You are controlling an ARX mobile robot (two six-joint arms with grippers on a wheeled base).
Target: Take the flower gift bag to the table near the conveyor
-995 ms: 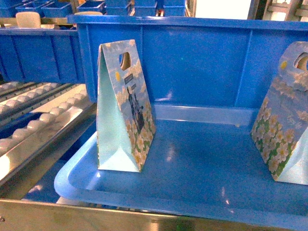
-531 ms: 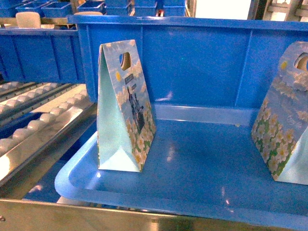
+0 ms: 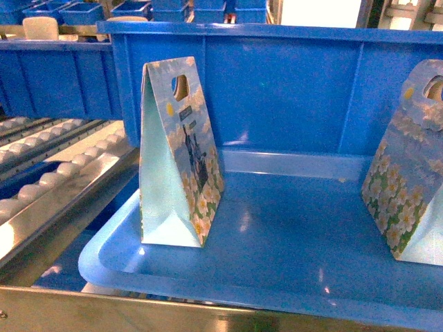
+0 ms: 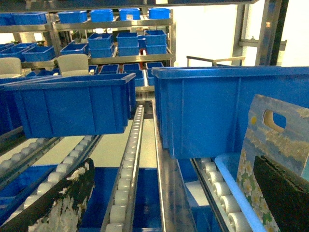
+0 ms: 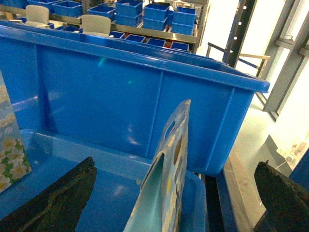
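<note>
Left bag (image 3: 181, 155): upright on blue tray (image 3: 277, 270), left part, beside conveyor (image 3: 48, 187); tall paper wedge, pale mint side, flower print, cut-out handle. Right bag (image 3: 408, 173): upright at tray's right edge, same print. Left gripper (image 4: 174, 193): fingers spread, bag just beside right finger, nothing held. Right gripper (image 5: 174, 193): spread, astride right bag's top, not pinching. Risk: thin paper may crumple or tip if a finger nudges the side; bin (image 3: 277, 90) wall behind crowds the lift.

Gift bag (image 3: 181, 155) – daisy print, mint side; tray (image 3: 277, 235) blue; rollers (image 3: 66, 169) prob. white.
</note>
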